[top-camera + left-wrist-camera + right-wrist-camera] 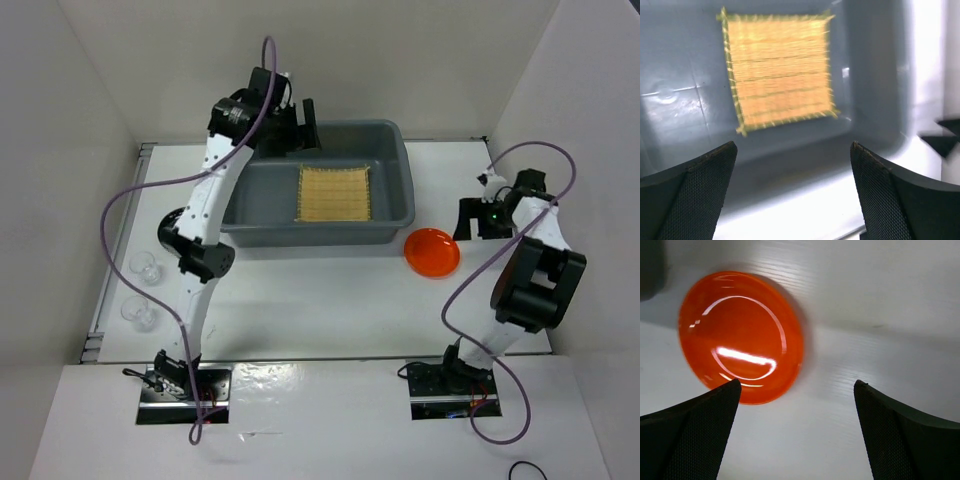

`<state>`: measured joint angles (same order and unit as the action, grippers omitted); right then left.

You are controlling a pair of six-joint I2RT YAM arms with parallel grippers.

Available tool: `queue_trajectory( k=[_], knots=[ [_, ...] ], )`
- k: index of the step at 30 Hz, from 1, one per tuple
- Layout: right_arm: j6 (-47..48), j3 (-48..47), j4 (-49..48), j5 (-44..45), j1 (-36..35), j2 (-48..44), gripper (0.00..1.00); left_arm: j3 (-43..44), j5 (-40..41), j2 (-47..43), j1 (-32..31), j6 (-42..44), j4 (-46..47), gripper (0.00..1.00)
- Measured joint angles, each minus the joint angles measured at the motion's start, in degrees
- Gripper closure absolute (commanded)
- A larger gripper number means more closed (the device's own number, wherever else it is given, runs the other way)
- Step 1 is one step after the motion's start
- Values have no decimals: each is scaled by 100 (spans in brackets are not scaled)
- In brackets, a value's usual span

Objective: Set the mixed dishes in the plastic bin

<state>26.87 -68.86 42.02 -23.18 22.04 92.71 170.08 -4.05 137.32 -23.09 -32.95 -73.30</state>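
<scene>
White table point(880, 300) bears orange plate point(740, 337), off-centre beside spread right jaws

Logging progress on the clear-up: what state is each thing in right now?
Bamboo mat: lying flat inside the bin.
Plastic bin: upright, holding the mat.
Orange plate: on the table, outside the bin.
Glass cups: on the table, left of the bin.
Left gripper: open, empty, over the bin.
Right gripper: open, empty, beside the orange plate.
</scene>
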Motion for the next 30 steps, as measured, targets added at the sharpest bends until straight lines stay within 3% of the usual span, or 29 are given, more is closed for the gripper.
queue_trajectory(
  k=[3,6,13,19,25,30],
  knots=[
    [166,-203,2,-374,551,575,2,-433,479,-1084,-424,109,24,0],
    [293,-203,131,-629,634,837,2,-881,616,-1950,-632,133,48,0],
    [501,-282,332,-1523,778,1705,6,-2004,1360,-2614,-647,114,-31,0],
    [629,-723,710,-2330,1104,2317,22,-3261,1589,-3010,-745,55,-7,0],
    [654,-879,909,-2835,1027,2726,44,-5735,1508,-4592,-636,-262,846,0],
    [380,-898,1032,-2907,778,2949,65,-6778,1386,-5737,-345,-485,1228,0]
  ],
)
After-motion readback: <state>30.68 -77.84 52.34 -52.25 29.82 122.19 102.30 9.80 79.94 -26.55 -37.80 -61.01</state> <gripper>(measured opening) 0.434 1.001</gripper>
